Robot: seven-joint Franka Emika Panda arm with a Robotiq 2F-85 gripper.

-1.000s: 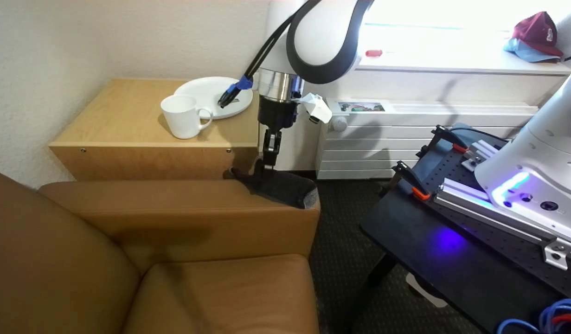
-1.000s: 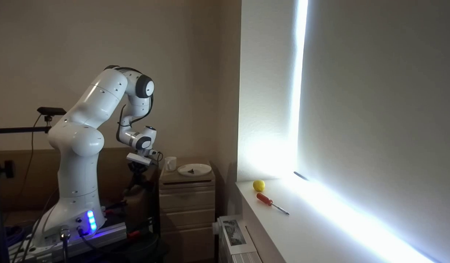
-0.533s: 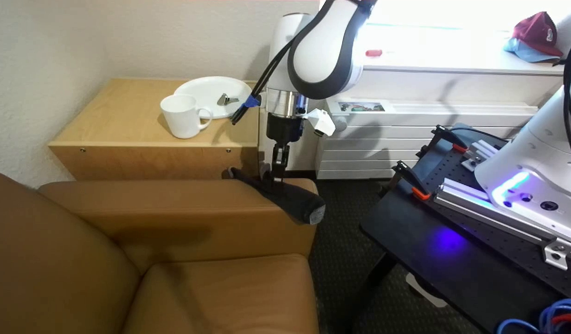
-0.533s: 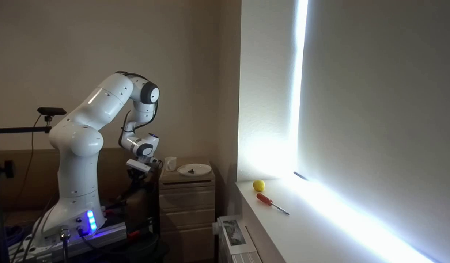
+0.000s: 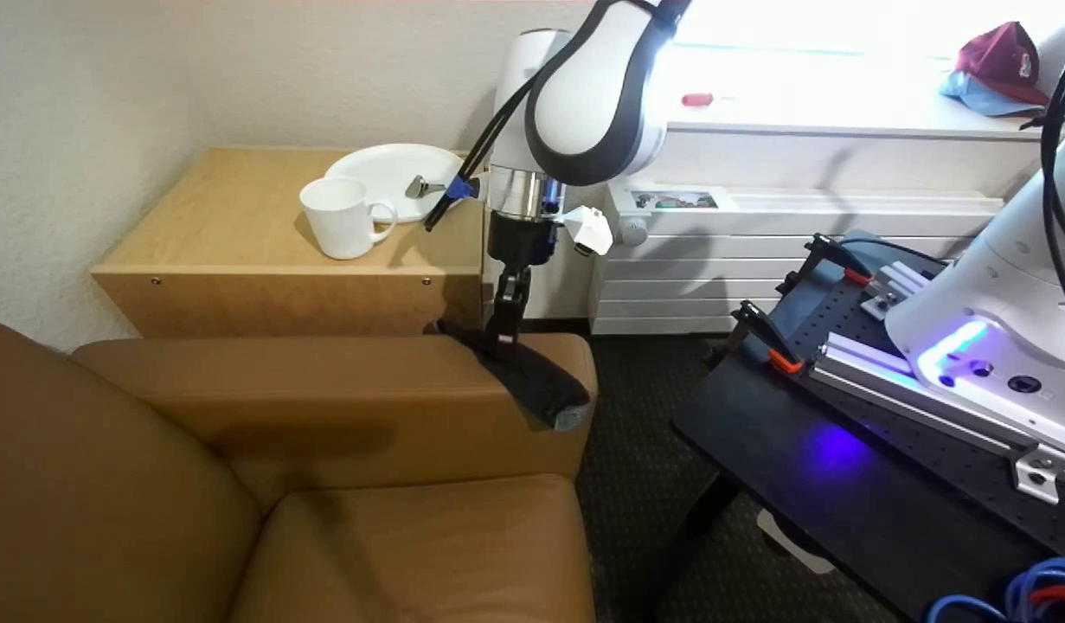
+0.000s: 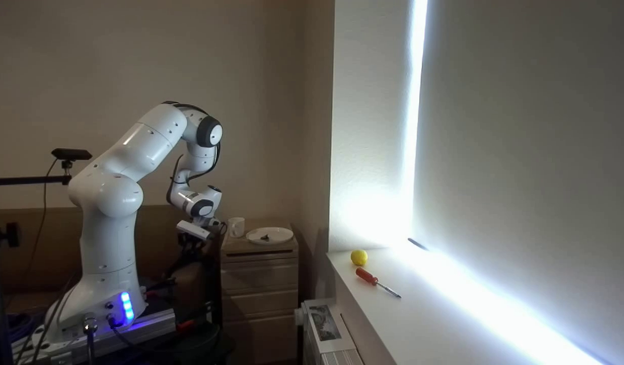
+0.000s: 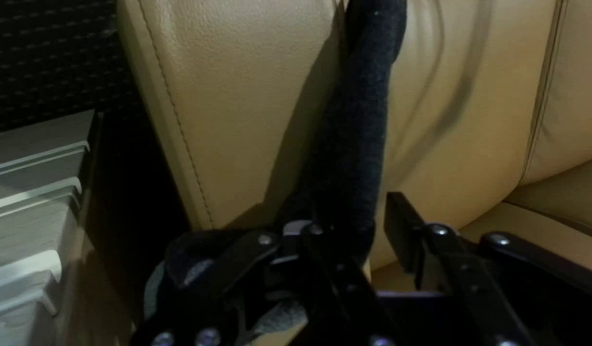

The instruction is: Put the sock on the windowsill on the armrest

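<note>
The dark grey sock [image 5: 541, 381] lies across the end of the brown armrest [image 5: 281, 372]; its lighter tip hangs over the seat-facing side. My gripper [image 5: 502, 336] points down at the sock's middle, low over the armrest. In the wrist view the sock [image 7: 360, 110] runs up from my gripper [image 7: 356, 221] over the armrest [image 7: 238, 96]. One of the fingers [image 7: 404, 230] stands clear of the sock with a gap between; the opposite one is dark and blends into the sock. The jaws are apart. The windowsill [image 5: 809, 99] is bright and also shows in an exterior view [image 6: 372, 319].
A wooden cabinet [image 5: 247, 216] behind the armrest bears a white mug [image 5: 335, 221] and a white plate [image 5: 376, 164]. A lemon [image 6: 359, 257] and a screwdriver [image 6: 367, 276] lie on the windowsill, with a dark red cap [image 5: 999, 65] farther along. A white heater [image 5: 809, 260] stands below.
My gripper has come lower onto the armrest, first shifting right and then slightly back left in an exterior view. The sock's light tip has dropped lower over the armrest's side.
</note>
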